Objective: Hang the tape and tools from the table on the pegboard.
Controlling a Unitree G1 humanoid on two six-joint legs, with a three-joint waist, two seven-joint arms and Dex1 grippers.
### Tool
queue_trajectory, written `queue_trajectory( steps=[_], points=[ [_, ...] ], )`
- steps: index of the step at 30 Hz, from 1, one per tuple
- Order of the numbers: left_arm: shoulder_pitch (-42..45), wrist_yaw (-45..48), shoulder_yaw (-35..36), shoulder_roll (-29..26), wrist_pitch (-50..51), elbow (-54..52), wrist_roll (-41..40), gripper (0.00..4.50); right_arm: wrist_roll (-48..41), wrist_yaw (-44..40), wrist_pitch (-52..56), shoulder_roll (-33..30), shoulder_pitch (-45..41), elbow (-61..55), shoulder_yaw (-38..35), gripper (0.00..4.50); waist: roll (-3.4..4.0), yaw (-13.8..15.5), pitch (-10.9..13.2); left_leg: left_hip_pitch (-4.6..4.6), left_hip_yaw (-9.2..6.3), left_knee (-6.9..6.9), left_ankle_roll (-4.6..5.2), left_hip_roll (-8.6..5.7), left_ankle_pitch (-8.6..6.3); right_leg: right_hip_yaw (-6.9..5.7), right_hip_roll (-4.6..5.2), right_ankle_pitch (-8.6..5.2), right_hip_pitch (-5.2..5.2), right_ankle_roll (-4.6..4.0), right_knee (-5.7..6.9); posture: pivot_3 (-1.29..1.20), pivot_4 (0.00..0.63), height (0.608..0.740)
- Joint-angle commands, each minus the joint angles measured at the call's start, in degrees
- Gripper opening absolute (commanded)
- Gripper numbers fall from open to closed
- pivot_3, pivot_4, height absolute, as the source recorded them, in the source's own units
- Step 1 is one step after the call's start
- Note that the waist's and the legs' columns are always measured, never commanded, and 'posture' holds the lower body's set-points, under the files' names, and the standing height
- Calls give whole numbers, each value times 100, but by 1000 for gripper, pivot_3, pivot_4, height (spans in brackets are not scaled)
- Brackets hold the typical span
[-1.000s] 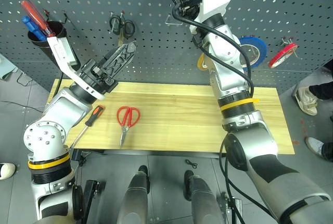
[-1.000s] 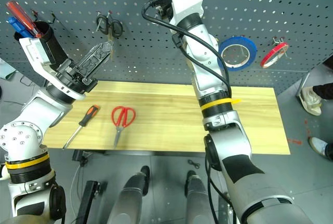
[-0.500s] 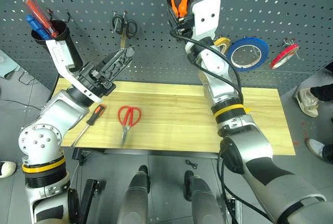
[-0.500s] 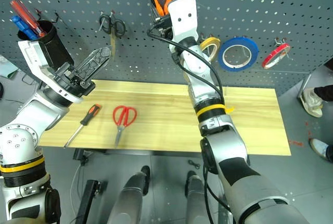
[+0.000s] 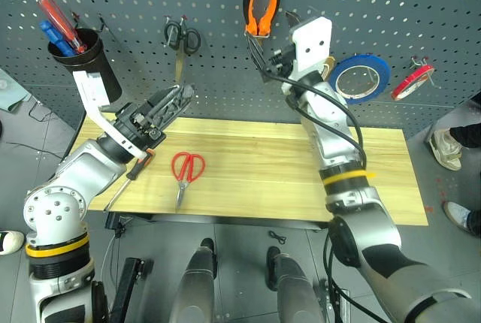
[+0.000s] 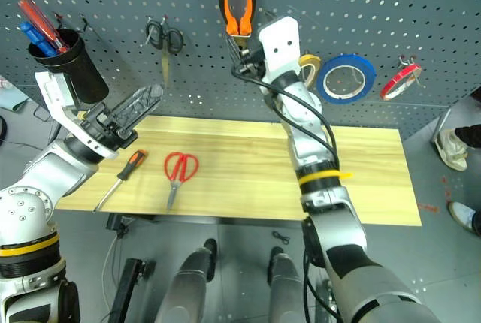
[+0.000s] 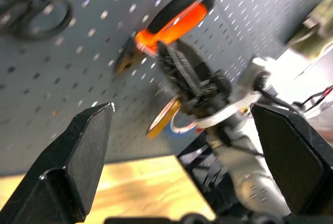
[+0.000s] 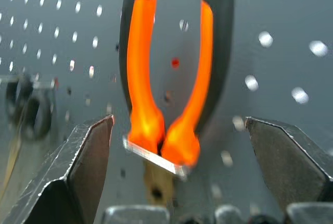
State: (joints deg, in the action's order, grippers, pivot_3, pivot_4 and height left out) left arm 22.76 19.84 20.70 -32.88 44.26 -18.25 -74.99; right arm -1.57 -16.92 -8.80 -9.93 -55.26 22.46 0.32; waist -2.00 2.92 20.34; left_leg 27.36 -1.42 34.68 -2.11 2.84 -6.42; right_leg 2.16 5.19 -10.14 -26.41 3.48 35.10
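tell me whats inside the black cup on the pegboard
The black cup holds a red screwdriver and a blue one, handles sticking up. Their shafts are hidden inside.

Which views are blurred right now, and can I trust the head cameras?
Left wrist view: smeared, pliers and pegboard streaked. Right wrist view: pliers soft and glowing, too close for focus. Left and right eye views: sharp and evenly lit; red-handled scissors and screwdriver on the table read clearly.

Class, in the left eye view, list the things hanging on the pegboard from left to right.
Black cup of screwdrivers → black-handled scissors → pliers → yellow tape roll → blue tape roll → red tape.
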Motion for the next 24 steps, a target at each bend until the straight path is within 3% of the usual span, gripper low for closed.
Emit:
queue_trajectory(
  steps=[1, 8, 11, 18, 24],
  points=[
    [-465, 243, -6, -213, 27, -385, 288, 4500, -308, -464, 766, -256, 455, -1373, 82, 4464, 0, -5, 0, 0, 1, -1, 0, 0, 0, 0, 0, 0, 0, -1, 0, 193, 354, 740],
    [-1856, 454, -511, -640, -396, -640, 2098, 4500, -1739, -2006, 3093, -1156, 1663, -3555, 339, 4464, 4, -28, 2, -10, 8, -6, -1, 7, -1, 3, 1, -52, -3, -27, 2, 171, 371, 740],
    [-2197, 14, -1250, -598, -764, -373, 3526, 4500, -2397, -3035, 3852, -1823, 2221, -4065, 561, 4464, 5, -8, 4, -11, 6, -5, -1, 12, -1, 2, -1, -63, -3, -33, 7, 157, 385, 740],
    [-2128, -889, -2146, -111, -1105, 416, 5504, 4500, -2329, -3896, 3596, -2406, 2587, -3893, 816, 4464, -3, 22, 16, -5, 11, 4, 0, 9, -3, 7, 4, -68, -3, -34, -3, 123, 404, 740],
    [-1940, -695, -2232, 377, -1355, 1122, 5877, 4500, -2126, -3987, 3403, -2425, 2486, -3656, 785, 4464, -5, -17, 18, -4, 9, 1, 1, 11, -3, 6, 2, -69, -6, -32, -2, 84, 407, 740]
  ],
)
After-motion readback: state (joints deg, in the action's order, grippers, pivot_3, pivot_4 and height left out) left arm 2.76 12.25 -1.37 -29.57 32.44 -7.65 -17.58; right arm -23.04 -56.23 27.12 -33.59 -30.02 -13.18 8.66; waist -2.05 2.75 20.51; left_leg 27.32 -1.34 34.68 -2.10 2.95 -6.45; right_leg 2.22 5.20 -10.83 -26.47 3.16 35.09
